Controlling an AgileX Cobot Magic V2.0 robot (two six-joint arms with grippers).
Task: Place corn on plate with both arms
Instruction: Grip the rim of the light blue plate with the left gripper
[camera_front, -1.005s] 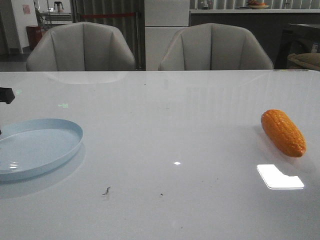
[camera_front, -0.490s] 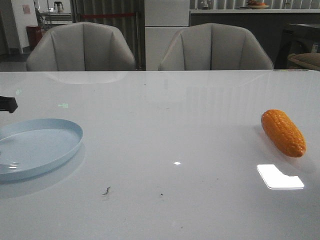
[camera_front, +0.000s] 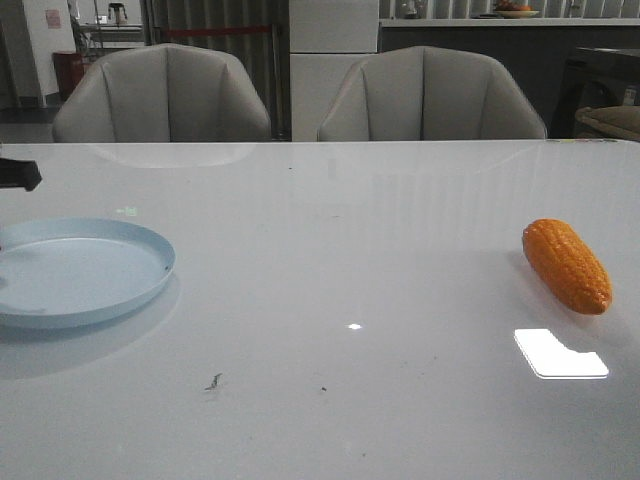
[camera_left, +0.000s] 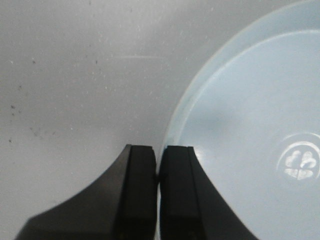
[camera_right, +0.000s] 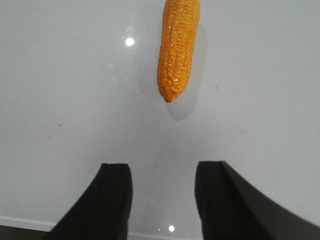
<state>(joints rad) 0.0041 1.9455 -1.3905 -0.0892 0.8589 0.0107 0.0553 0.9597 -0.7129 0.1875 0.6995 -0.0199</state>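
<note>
The corn (camera_front: 566, 265) lies on the right side of the bench (camera_front: 340, 260), well apart from the plate (camera_front: 80, 272), which sits at the far left. In the right wrist view the cob (camera_right: 178, 47) lies straight ahead of the right gripper (camera_right: 163, 197), its long axis running almost in line with the gap between the fingers and its tapered tip pointing back toward them. The right fingers (camera_right: 114, 192) stand wide apart with nothing between them, and bare bench separates them from the tip. This arm is plainly the nearer one to the cob (the left arm is at the other end of the bench).

The left gripper (camera_left: 158, 175) has its fingers drawn nearly together, pinching the plate's rim (camera_left: 172, 125) between them. In the front view the plate looks slightly raised off the bench, judging by the shadow beneath it, though I cannot be sure.

The next move likely calls for the left arm to carry the plate toward the middle of the bench, with the corn still untouched.
</note>
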